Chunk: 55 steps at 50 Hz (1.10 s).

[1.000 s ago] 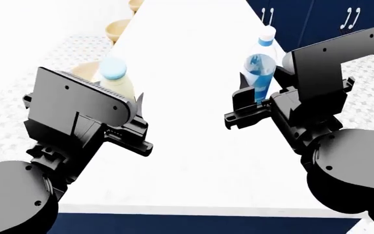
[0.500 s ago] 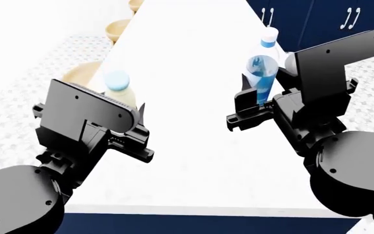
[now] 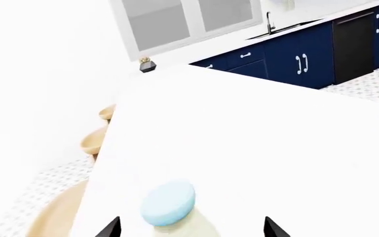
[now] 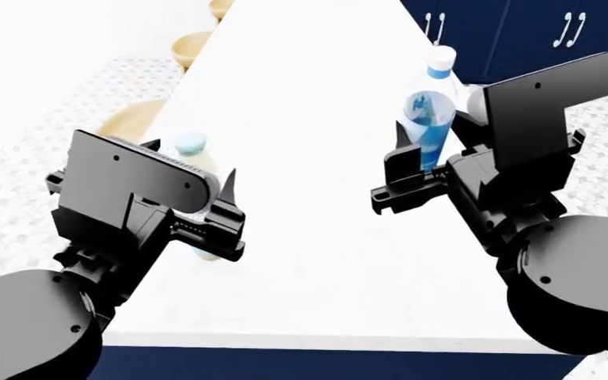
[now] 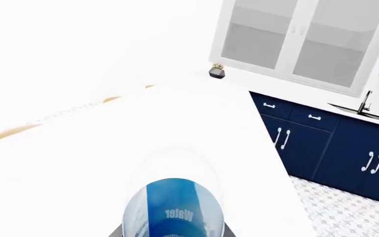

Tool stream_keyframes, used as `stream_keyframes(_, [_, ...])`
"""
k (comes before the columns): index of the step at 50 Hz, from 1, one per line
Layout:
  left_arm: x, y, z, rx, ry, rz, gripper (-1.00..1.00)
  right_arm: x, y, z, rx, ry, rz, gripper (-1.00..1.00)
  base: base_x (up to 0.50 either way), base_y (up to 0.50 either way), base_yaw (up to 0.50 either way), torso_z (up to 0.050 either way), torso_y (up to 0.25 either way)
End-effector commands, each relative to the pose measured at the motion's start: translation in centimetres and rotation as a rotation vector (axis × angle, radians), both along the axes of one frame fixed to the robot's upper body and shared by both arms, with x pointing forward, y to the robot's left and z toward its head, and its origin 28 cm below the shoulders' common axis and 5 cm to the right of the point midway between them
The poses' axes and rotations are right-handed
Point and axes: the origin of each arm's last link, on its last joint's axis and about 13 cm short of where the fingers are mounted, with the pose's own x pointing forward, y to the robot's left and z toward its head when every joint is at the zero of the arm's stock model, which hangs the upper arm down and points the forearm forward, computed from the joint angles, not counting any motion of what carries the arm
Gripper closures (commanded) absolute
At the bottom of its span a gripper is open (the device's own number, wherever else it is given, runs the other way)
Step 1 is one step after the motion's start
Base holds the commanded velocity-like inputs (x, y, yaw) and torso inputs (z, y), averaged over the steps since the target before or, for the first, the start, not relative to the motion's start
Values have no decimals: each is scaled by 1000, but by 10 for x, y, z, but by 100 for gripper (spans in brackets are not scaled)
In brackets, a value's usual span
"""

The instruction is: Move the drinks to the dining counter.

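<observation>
The cream bottle [image 4: 191, 150] with a pale blue cap [image 3: 168, 202] stands upright near the left edge of the white dining counter [image 4: 315, 87]. Its base appears to rest on the top. My left gripper [image 3: 191, 230] is open around it, and both fingertips [image 3: 110, 229] stand clear of its sides. The clear-blue water bottle [image 4: 429, 119] with a white cap is upright over the counter's right side. My right gripper [image 5: 174, 233] is shut on its lower body [image 5: 174, 212]. The arm hides that bottle's base.
Round tan stools [image 4: 190, 46] line the counter's left side [image 3: 94, 140]. Navy cabinets [image 4: 515, 32] run past its right edge, with a black appliance front [image 3: 354, 44] and a tap [image 3: 268, 22] farther back. A small potted plant [image 5: 217, 71] sits beyond the counter's far end.
My left gripper and the cream bottle have sunk lower toward the counter. The right gripper and the water bottle have drifted slightly to the right.
</observation>
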Motion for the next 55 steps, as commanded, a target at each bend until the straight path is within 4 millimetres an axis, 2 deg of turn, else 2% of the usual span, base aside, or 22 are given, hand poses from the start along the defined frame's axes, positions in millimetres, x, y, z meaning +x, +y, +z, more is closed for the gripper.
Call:
stream_keyframes(1, [-1,1,1,-7,-8,13,-100,1,-3,5,-2,-45,-16,100,0,0,0,0,0])
stream_keyframes(20, [-4,5,2,-27,-9,19,-100,-1,-3,5,7,-43,-14,100,0,0,0,0,1])
stream_keyframes(27, [-29,12,14,-117,-19,-57,-100,-2,-1,5,6,-43,-5,100,0,0,0,1,1])
stream_keyframes(40, [-94,38,46,-316,-140,-124,-100,3,3,-8,17,-9,17,100,0,0,0,0,0])
stream_keyframes(49, [-108,47,47,-361,-182,-112,-100,14,11,-19,32,20,50,100,0,0,0,0,1])
stream_keyframes(55, [-107,48,46,-368,-184,-102,-100,20,17,-28,50,39,80,100,0,0,0,0,0])
